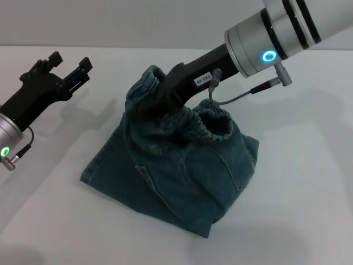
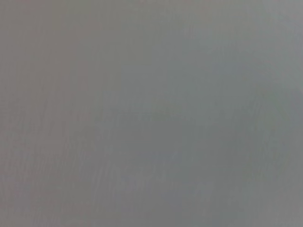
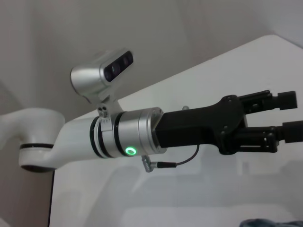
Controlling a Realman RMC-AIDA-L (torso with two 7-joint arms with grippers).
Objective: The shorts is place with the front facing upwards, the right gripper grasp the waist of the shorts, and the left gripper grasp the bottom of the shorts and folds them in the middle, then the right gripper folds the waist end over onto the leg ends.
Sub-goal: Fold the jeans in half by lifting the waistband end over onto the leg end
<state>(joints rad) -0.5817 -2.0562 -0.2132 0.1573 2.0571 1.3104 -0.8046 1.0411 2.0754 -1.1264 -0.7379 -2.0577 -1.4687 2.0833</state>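
- We are seeing the blue-green denim shorts [image 1: 182,171] lying mid-frame on the white tabletop [image 1: 309,221], already folded lengthwise.
- Our right gripper [image 1: 160,102], black with a labelled arm piece, is opening and letting go of the gathered elastic waistband [image 1: 212,124], centre of the head view.
- Our left gripper [image 1: 69,66], upper left, is hanging released, jaws apart, holding nothing.
- We are judging the waist-over-legs fold underway, not finished.

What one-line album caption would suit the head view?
Right gripper releases the gathered waist of folded blue-green denim shorts on a white table; left gripper waits open, apart.
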